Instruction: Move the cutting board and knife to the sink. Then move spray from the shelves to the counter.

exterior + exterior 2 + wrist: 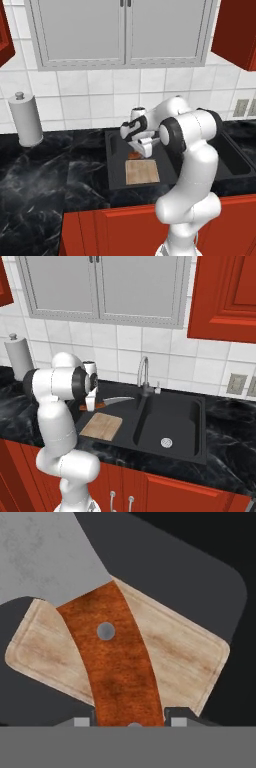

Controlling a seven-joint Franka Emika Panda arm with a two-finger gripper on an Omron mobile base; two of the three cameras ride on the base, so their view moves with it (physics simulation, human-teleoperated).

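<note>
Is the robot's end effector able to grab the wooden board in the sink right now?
Probably not yet. The end effector is shut on the knife, held above the cutting board in the sink. Nothing else blocks the board, but the knife must be let go first.

A glossy white arm (192, 165) of rounded, bulging segments, with dark bands at its joints and small dark fingertips (176, 714).

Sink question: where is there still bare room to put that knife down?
Free: the right basin of the sink, around its drain, and the black counter between the paper roll and the sink. Crowded: the left basin, where the cutting board lies under the gripper holding the knife.
</note>
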